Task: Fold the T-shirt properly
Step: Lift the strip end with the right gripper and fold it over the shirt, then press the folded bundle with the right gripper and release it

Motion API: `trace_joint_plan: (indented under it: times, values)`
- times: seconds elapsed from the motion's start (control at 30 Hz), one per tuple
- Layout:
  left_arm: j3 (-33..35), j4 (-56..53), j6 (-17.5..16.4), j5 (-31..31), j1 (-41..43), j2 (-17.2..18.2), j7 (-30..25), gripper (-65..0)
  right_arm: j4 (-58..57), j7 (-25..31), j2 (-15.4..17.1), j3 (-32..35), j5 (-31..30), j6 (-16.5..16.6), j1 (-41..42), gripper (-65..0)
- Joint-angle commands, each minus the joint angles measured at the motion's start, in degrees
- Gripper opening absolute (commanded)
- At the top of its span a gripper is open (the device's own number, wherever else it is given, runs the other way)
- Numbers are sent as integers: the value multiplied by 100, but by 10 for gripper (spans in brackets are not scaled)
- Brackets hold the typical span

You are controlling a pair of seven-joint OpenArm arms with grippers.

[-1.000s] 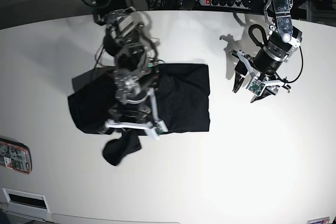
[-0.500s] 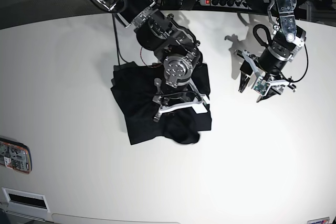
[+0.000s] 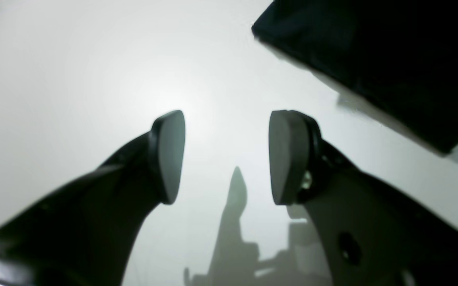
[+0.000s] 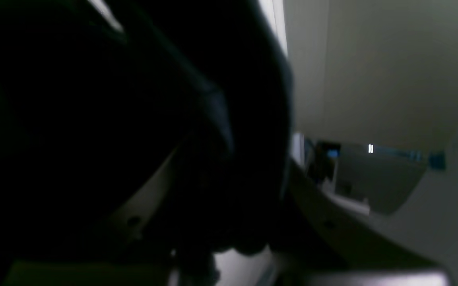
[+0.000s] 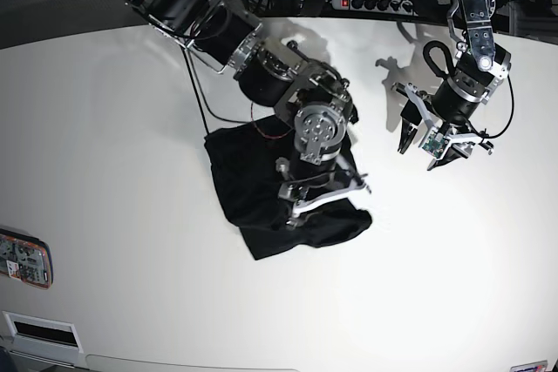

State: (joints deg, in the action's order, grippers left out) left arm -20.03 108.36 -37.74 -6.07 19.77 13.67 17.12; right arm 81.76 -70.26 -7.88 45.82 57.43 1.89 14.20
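The shirt (image 5: 261,198) now lies bunched mid-table, dragged rightward and doubled over within the last second. The right gripper (image 5: 323,193) is clenched on its near-right edge. The left gripper (image 5: 429,138) hovers released, well right; fold looks rough.

The T-shirt (image 5: 248,189) is soft, matt black cloth, lying in loose rumpled folds with no sheen. The table (image 5: 105,111) under it is smooth and white, with a faint satin gloss that catches the light. The left gripper (image 3: 227,157) has dull grey, rubbery-looking pads (image 3: 171,155) set in smooth black plastic. The right gripper (image 5: 324,193) shows pale plastic brackets and a brushed metal disc.
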Motion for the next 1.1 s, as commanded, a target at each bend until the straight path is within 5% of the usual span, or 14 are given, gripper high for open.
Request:
trace_joint_plan:
  times: [0.0,0.1,0.27,0.4,0.6,0.73,1.0,1.07]
  values:
    - [-6,105,42,83,-47,35,-143,-344,-39,24,-87,46,152,-62,123,-650]
    - [-6,105,42,83,-47,35,-143,-344,-514,41,-87,266,160,-202,123,-650]
    - [-6,105,42,83,-47,35,-143,-344,-1481,516,-87,890,152,-1037,97,-650]
    - [-6,105,42,83,-30,35,-143,-344,-1613,797,-87,969,143,-1108,-123,-650]
    - [-32,105,42,83,-21,35,-143,-344,-1244,1052,-78,1005,143,-1081,-299,-271]
    - [-14,105,42,83,-21,35,-143,-344,-646,1298,-69,1005,143,-1081,-527,-117]
    - [-32,87,42,83,-56,35,-143,-344,954,1887,-43,679,-763,-1081,-888,-69]
    - [-32,105,42,83,-56,35,-143,-344,1095,2002,177,459,-1079,-1081,-897,-69]
